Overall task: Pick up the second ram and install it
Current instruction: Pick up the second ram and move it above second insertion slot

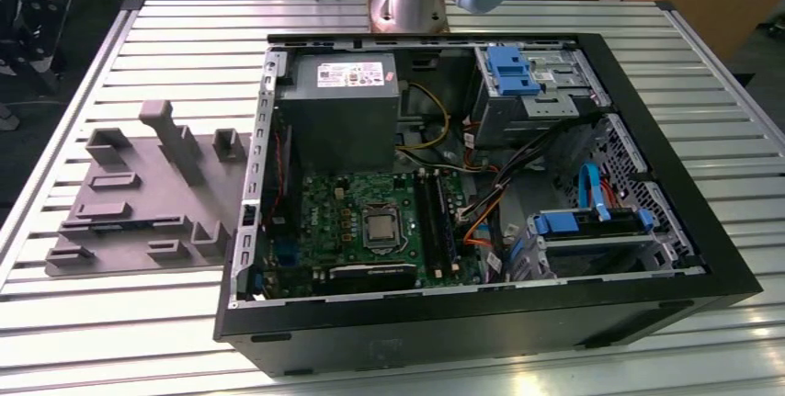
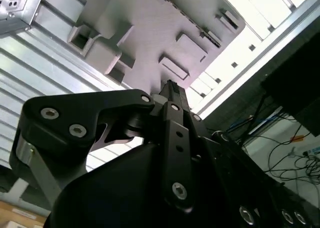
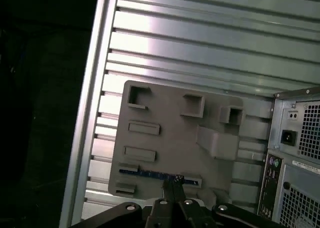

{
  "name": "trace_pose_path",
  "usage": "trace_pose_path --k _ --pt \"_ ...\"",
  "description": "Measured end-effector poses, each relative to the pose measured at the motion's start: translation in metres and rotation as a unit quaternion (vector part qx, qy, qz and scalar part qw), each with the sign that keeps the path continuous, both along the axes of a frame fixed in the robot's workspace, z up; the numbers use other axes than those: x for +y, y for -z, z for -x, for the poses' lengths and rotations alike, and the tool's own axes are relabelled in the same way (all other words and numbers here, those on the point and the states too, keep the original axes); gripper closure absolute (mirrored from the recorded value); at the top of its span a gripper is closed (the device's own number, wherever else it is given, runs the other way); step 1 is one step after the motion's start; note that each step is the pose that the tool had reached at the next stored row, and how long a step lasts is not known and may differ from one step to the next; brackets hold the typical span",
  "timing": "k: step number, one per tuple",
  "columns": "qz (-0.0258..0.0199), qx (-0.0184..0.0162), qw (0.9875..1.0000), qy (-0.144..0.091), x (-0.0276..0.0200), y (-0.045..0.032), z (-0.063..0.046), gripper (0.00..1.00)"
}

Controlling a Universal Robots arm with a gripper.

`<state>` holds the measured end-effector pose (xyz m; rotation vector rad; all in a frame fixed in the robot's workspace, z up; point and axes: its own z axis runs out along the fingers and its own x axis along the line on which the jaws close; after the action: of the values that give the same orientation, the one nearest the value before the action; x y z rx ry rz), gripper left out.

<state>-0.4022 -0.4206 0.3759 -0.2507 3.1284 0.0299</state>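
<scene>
End effector (image 3: 172, 182) closed, second ram (image 3: 145, 173) in grey holder (image 3: 170, 128)

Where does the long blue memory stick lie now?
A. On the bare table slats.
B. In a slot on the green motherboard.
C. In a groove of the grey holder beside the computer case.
C: in the first wrist view the second ram lies in a groove of the grey holder, beside the computer case, with the tool over that holder.
</scene>
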Motion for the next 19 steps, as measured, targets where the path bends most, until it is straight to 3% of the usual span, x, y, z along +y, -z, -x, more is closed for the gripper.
trace_pose_path --k 6,10,15,19 --pt "-0.0011 0.0000 0.9995 -0.030 -0.0001 0.0043 0.001 0.89" --pt "-0.0012 0.0000 0.9978 -0.066 -0.0001 0.0069 0.001 0.89" --pt "-0.0012 0.0001 0.9938 -0.112 -0.0001 0.0101 0.001 0.89" --pt "-0.0011 0.0002 0.9890 -0.148 -0.0001 0.0127 0.001 0.89"
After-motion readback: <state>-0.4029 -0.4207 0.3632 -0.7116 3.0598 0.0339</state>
